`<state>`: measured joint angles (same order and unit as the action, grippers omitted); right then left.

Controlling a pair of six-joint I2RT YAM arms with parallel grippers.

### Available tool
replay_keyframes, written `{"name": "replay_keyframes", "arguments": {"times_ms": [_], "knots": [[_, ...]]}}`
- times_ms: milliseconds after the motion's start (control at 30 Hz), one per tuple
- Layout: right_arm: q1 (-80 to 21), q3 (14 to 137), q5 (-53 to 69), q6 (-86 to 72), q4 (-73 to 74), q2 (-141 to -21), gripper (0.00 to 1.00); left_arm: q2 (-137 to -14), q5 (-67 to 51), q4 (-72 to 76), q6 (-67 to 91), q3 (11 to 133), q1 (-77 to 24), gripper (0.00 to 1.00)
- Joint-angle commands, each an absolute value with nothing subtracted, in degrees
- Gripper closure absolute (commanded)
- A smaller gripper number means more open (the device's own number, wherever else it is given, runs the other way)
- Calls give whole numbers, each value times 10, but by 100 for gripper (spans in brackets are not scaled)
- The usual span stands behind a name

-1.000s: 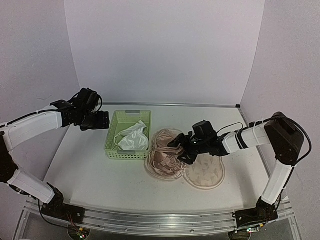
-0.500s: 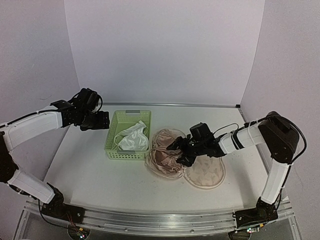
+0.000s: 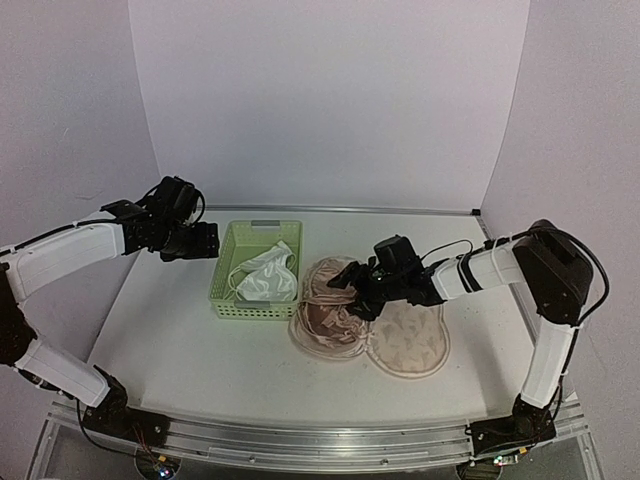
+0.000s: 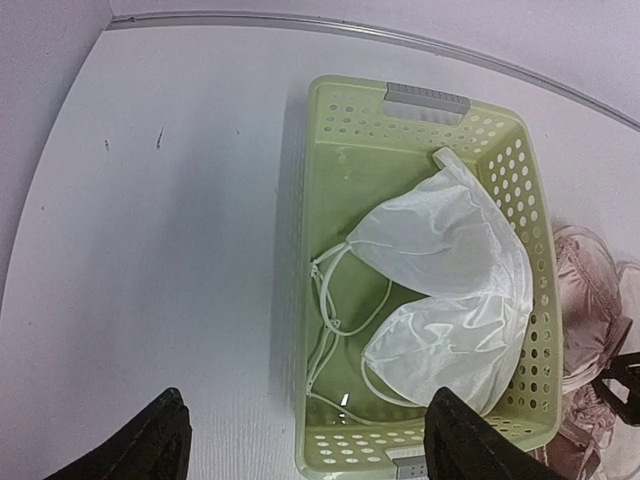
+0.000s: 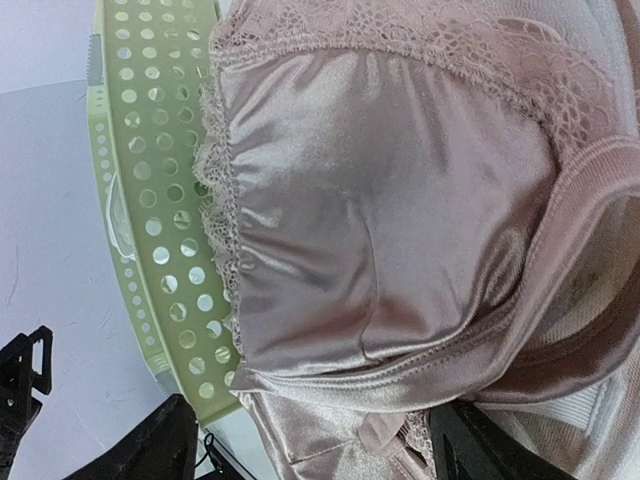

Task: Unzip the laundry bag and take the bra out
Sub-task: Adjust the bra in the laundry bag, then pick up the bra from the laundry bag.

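The beige laundry bag [image 3: 410, 345] lies open and flat on the table, its right lobe bare. A pink satin bra [image 3: 322, 318] with lace trim is heaped on its left lobe, right beside the green basket [image 3: 222, 272]. My right gripper [image 3: 352, 295] hovers low over this bra, open. In the right wrist view the bra [image 5: 380, 200] fills the frame and spreads between the right gripper's [image 5: 320, 452] dark fingers. My left gripper [image 3: 205, 243] is open and empty, held in the air left of the basket. In its wrist view the left gripper [image 4: 305, 452] looks down on the basket's near end.
The light green slotted basket [image 4: 310, 250] holds a white bra [image 4: 450, 280] with loose straps. The basket wall [image 5: 150, 200] is close to the pink bra's edge. White walls enclose the table at the left, back and right.
My right gripper has shifted left and farther back over the pink bra, toward the basket. The left arm has not moved.
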<state>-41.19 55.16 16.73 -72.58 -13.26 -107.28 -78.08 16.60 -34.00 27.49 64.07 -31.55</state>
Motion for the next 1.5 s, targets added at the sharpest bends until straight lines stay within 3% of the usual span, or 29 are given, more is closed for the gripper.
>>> {"name": "replay_keyframes", "arguments": {"times_ms": [0,267,833,1467], "knots": [[-416,584,151,-729,-152,-1102,19,-761,173,-329,275,654,-313,19],[-418,599,150,-738,-158,-1134,24,-758,173,-330,273,652,-313,19],[-419,591,153,-746,-177,-1130,100,-755,174,-330,273,651,-313,19],[-419,551,109,-729,-182,-998,100,-746,169,-330,282,648,-313,19]]}}
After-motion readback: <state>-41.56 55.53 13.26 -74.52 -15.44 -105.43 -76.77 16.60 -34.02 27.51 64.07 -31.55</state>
